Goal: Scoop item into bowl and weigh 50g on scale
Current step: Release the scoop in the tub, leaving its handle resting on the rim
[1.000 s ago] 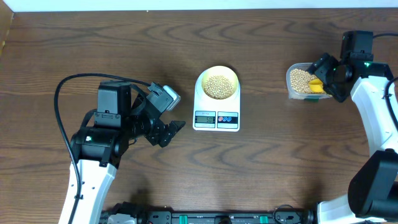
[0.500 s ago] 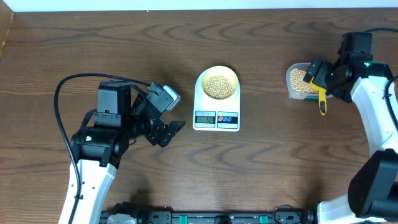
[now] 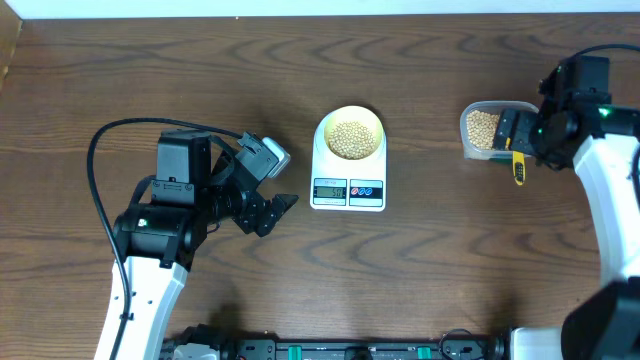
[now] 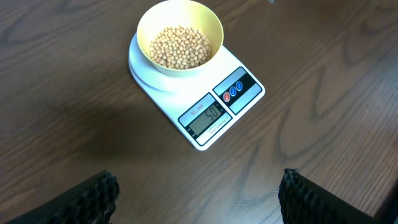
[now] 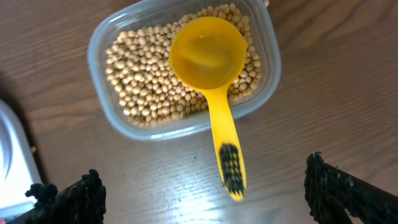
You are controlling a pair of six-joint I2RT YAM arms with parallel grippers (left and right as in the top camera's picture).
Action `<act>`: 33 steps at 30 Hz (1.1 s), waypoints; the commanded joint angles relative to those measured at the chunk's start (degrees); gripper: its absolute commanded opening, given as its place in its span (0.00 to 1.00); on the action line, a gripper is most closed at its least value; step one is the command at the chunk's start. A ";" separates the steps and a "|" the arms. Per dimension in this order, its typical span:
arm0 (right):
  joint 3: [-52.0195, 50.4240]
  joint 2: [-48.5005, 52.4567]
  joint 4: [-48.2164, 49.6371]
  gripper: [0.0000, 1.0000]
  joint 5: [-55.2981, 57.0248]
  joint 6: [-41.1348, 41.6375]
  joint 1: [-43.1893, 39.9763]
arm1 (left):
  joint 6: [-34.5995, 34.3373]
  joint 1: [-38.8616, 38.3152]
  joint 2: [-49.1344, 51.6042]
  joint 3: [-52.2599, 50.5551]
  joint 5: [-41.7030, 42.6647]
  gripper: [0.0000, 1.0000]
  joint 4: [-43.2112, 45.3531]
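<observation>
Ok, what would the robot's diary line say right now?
bowl of beans on scale | scoop lying in container, ungripped | right claw open above it | left claw open, facing scale

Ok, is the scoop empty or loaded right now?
Empty. The scoop shows a bare yellow cup, lying on the beans in the container.

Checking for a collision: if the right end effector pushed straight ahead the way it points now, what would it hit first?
Probably the yellow scoop, whose handle crosses the clear container's rim; depth is unclear.
</observation>
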 commanded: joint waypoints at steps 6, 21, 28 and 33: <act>0.11 -7.87 -1.62 0.99 0.72 -8.57 0.42 | 0.72 0.24 0.02 -0.22 0.04 0.84 -0.20; 0.11 -9.31 -1.62 0.99 0.70 -8.55 0.42 | 0.72 0.24 0.02 -0.22 0.04 0.84 -0.20; 0.11 -9.31 -1.62 0.99 0.70 -8.55 0.42 | 0.72 0.24 0.02 -0.22 0.04 0.84 -0.20; 0.11 -9.31 -1.62 0.99 0.70 -8.55 0.42 | 0.72 0.24 0.02 -0.22 0.04 0.84 -0.20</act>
